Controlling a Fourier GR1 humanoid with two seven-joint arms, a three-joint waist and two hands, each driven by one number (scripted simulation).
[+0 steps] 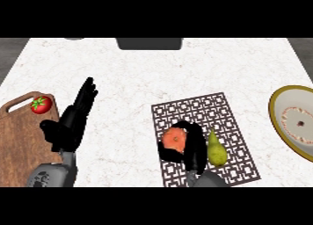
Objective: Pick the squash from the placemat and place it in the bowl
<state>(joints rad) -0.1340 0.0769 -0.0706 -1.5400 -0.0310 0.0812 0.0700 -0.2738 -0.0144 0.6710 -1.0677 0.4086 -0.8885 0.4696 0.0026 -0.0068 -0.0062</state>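
Note:
A yellow-green pear lies on the dark lattice placemat, right of centre. A round orange fruit lies on the mat to its left. My right hand comes in from below between the two, its right edge against the pear. Its fingers bend loosely over the top of the orange fruit and its thumb shows lower left. The cream bowl with an olive rim stands at the right edge. At the left, my left hand rests open, fingers pointing up.
A wooden cutting board lies at the left edge with a red tomato near its top. A dark object sits at the counter's far edge. White marble counter runs between the board and the placemat.

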